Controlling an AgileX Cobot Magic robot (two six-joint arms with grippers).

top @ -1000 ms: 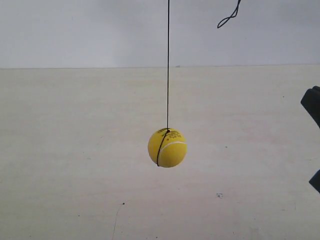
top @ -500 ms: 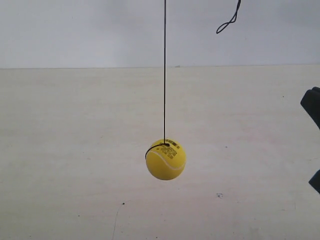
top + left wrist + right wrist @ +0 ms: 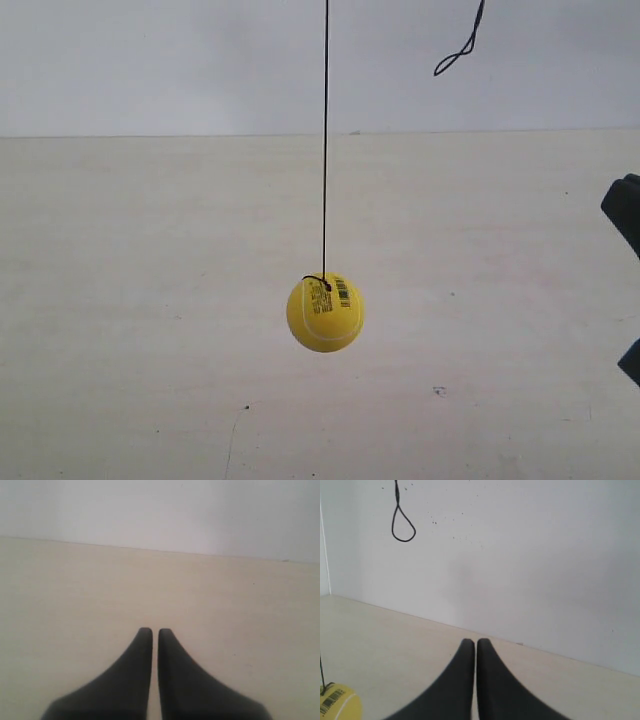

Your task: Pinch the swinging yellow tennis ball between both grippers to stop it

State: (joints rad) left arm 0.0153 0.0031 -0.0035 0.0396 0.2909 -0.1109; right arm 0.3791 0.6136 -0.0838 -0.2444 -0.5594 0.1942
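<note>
The yellow tennis ball [image 3: 325,312] hangs on a thin black string [image 3: 325,140] above the pale table, mid-scene in the exterior view, with its barcode print facing the camera. A slice of the ball [image 3: 337,705] also shows in a corner of the right wrist view, apart from my right gripper [image 3: 475,642], whose black wedge jaws are shut with nothing between them. My left gripper [image 3: 151,630] is shut too, over bare table, and no ball shows in its view. A black part of the arm at the exterior view's right [image 3: 625,215] sticks in at the frame edge.
The pale wooden table [image 3: 150,300] meets a white wall [image 3: 150,60] behind. A loose black string loop [image 3: 460,45] dangles near the wall; the loop [image 3: 402,527] also shows in the right wrist view.
The ball has drifted slightly toward the exterior view's left and turned on its string, ending a little lower than a second ago. The arm at the right edge has not moved.
</note>
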